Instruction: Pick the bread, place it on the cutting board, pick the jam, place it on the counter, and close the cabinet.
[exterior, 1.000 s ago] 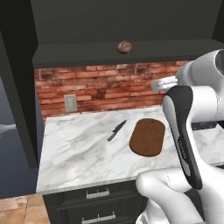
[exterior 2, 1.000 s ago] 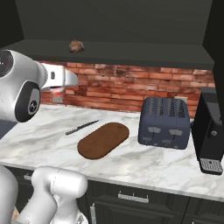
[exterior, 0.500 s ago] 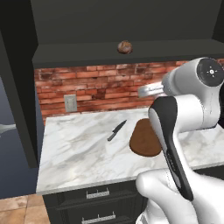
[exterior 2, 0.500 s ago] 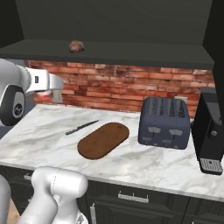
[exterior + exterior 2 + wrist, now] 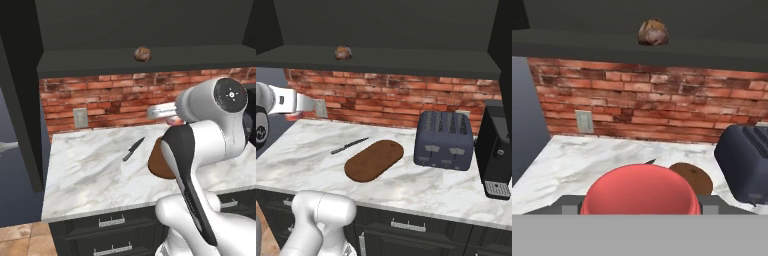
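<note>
Jaws pinch the squat red jam (image 5: 641, 190); mottled round bread (image 5: 653, 31) sits on the dark cabinet (image 5: 587, 37) shelf above veined marble.

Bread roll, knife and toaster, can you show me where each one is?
Bread roll (image 5: 343, 52), right base view, middle of the roll on the cabinet shelf.
Knife (image 5: 133, 149), left base view, middle of the knife lying on the marble counter.
Toaster (image 5: 444, 140), right base view, its dark front face.
</note>
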You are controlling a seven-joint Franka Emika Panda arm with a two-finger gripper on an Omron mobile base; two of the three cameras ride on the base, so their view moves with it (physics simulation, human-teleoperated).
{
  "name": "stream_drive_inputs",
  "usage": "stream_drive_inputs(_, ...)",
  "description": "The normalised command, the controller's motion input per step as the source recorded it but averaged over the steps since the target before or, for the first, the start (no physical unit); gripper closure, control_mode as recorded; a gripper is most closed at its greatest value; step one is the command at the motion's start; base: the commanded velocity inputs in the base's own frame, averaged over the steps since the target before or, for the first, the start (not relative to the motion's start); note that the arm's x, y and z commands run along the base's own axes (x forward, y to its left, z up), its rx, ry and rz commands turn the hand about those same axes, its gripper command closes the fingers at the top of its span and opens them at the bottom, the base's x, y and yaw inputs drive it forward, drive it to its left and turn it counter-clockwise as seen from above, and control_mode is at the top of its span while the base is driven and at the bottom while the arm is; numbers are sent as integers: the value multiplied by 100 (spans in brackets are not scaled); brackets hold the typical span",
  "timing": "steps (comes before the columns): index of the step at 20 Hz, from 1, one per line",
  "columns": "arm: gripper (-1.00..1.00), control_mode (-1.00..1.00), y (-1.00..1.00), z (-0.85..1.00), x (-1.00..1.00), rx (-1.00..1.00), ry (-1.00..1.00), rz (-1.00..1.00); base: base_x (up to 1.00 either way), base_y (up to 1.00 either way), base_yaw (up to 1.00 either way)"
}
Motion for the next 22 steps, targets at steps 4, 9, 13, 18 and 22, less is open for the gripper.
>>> stream_drive_inputs(4, 100, -100, 19, -12, -2, 4, 3, 0, 0, 0, 0)
stream_drive_inputs(9, 100, -100, 14, -7, 0, 2, 7, 0, 0, 0, 0)
stream_drive_inputs(13, 100, -100, 9, -18, 0, 0, 6, 0, 0, 0, 0)
stream_drive_inputs(18, 100, -100, 6, -26, 0, 0, 4, 0, 0, 0, 0)
stream_drive_inputs(22, 100, -100, 7, -39, 0, 0, 2, 0, 0, 0, 0)
